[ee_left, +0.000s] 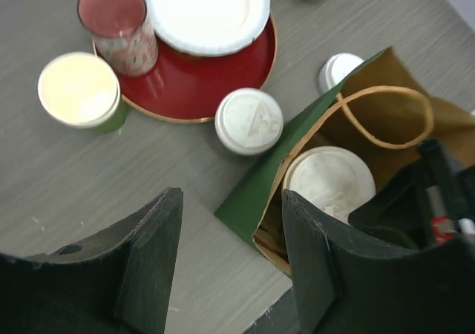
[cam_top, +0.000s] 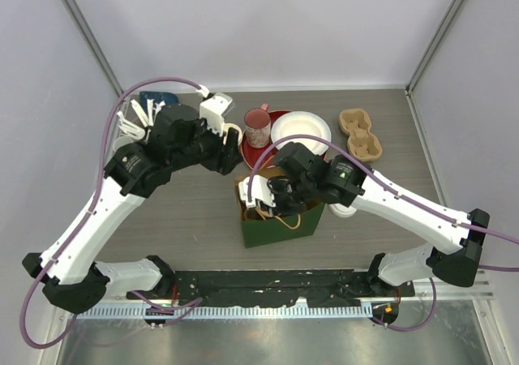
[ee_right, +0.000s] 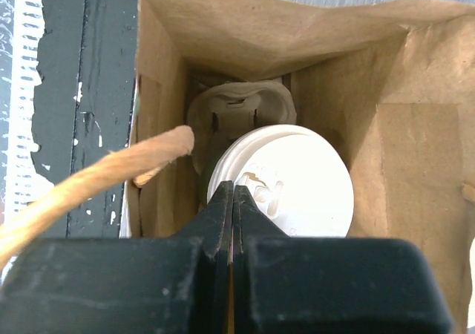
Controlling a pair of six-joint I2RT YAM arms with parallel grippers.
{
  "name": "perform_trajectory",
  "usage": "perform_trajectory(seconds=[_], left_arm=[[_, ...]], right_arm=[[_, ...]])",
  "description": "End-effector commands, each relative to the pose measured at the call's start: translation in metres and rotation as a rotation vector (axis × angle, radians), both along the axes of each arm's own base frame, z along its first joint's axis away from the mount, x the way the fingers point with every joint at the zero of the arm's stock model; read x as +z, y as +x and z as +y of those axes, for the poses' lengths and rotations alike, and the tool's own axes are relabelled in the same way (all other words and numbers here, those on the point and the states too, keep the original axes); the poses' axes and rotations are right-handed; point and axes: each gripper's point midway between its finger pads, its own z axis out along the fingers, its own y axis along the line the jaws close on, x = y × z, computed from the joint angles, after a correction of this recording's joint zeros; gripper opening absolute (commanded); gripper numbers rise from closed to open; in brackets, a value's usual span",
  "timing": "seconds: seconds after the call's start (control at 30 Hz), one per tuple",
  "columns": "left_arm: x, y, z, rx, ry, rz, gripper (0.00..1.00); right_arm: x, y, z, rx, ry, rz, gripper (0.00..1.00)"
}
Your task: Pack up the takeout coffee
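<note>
A lidded takeout cup [ee_right: 289, 174] stands inside the open green paper bag [cam_top: 280, 225], in a cardboard carrier [ee_right: 241, 105]; it also shows in the left wrist view [ee_left: 329, 179]. My right gripper [ee_right: 234, 194] is shut just above that cup's lid, inside the bag's mouth [cam_top: 272, 195]. A loose white lid lies on the table between the bag [ee_left: 252, 200] and the red plate. An open green cup [ee_left: 79, 89] stands left of the plate. My left gripper [ee_left: 230, 252] is open and empty above the table beside the bag's corner [cam_top: 229, 161].
A pink mug [ee_left: 119, 22] and a white paper plate [ee_left: 206, 11] sit on the red plate [ee_left: 200, 89]. Another white lid [ee_left: 340, 68] lies right of the bag [cam_top: 342, 211]. An empty cardboard cup carrier [cam_top: 361, 134] is at the back right. The bag's rope handle [ee_right: 89, 178] hangs over its front.
</note>
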Motion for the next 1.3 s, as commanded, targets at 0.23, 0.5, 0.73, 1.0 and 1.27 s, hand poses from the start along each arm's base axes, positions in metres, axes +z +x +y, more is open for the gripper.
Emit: perform_trajectory(seconds=[0.23, 0.5, 0.73, 1.0, 1.27], left_arm=[[-0.054, -0.023, -0.010, -0.077, 0.056, 0.251, 0.48], [-0.065, -0.018, -0.015, -0.171, 0.102, 0.179, 0.32], [-0.069, -0.016, -0.020, -0.277, 0.140, 0.091, 0.31], [-0.065, -0.026, -0.035, -0.374, 0.068, 0.064, 0.00], [-0.068, -0.021, -0.035, -0.362, 0.073, 0.044, 0.00]], right_arm=[[0.030, -0.009, 0.027, 0.133, 0.074, -0.058, 0.01], [0.025, -0.014, 0.042, 0.172, 0.111, -0.042, 0.01], [0.016, -0.014, 0.049, 0.179, 0.129, -0.031, 0.01], [0.002, -0.009, 0.058, 0.150, 0.176, -0.042, 0.01], [-0.013, -0.008, 0.056, 0.130, 0.181, -0.043, 0.01]])
